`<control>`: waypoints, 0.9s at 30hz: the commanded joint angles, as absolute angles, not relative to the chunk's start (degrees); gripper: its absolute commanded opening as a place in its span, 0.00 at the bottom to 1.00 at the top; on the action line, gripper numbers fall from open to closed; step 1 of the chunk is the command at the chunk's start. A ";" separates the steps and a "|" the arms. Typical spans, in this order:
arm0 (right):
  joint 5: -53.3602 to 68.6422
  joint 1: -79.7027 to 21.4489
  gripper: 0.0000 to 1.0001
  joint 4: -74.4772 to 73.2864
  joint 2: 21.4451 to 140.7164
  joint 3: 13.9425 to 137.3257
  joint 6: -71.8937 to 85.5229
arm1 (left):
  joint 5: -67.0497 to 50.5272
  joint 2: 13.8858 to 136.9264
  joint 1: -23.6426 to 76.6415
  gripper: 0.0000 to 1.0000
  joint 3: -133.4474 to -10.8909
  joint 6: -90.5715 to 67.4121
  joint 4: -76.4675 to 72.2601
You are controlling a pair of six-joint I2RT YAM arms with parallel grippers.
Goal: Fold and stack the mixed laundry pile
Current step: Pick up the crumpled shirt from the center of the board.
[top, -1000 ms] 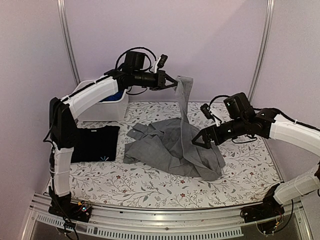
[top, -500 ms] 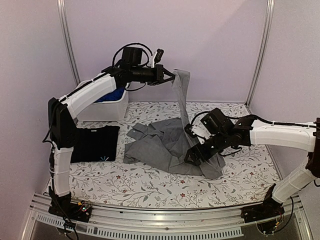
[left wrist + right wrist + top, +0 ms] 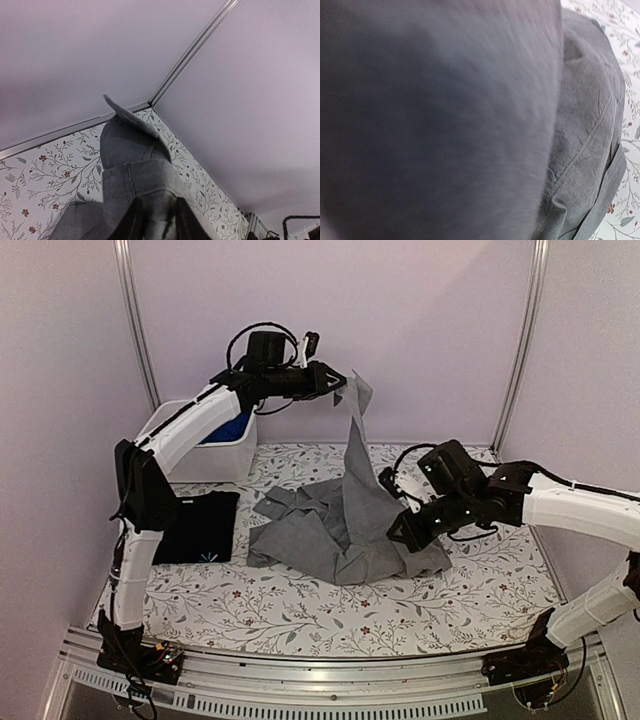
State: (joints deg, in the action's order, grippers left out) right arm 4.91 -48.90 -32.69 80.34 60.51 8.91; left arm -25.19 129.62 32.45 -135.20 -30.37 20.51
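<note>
1. Currently, the left gripper (image 3: pixel 338 383) is letting go of one end of the grey shirt (image 3: pixel 320 530) high above the table's (image 3: pixel 300 615) far edge; the rest heaps mid-table.
2. Right gripper (image 3: pixel 397 532) is clamped on the heap's right side, fingertips buried.
3. Right wrist view: mostly blurred grey cloth.

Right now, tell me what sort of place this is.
Probably a robot lab booth: plain lilac walls, metal corner rails, a left arm and right arm bolted at a floral-covered table.

No readable text, label, number — black T-shirt (image 3: pixel 195 525) carries small light mark; illegible.
</note>
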 commanded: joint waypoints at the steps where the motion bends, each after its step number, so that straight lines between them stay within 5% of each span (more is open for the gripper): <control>1: 9.89 -46.48 0.00 -30.00 73.24 64.15 6.32 | -21.46 141.80 30.50 0.48 -147.08 -28.12 32.59; 4: 11.82 -40.60 0.00 -30.53 69.04 64.11 6.99 | -22.62 137.02 29.01 0.69 -138.59 -24.09 37.34; 9: 17.63 -29.51 0.00 -28.87 62.62 62.09 8.14 | -21.20 113.36 28.75 0.92 -101.13 -16.45 26.81; 14: 20.37 -24.23 0.00 -27.30 61.63 60.08 10.32 | -29.42 98.54 26.95 0.95 -76.69 -11.84 23.50; 21: 20.78 -22.69 0.00 -24.21 65.48 63.45 14.66 | -23.07 78.77 27.66 0.97 -49.93 -12.32 6.74; 27: 18.89 -18.58 0.00 -28.33 67.79 65.75 13.52 | -17.89 79.67 27.47 0.97 -46.13 -12.31 10.00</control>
State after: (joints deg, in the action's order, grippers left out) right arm 19.46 -22.20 -27.31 67.35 63.26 13.32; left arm -22.09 76.86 27.53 -44.99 -13.06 11.60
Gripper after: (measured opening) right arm 0.004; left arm 0.986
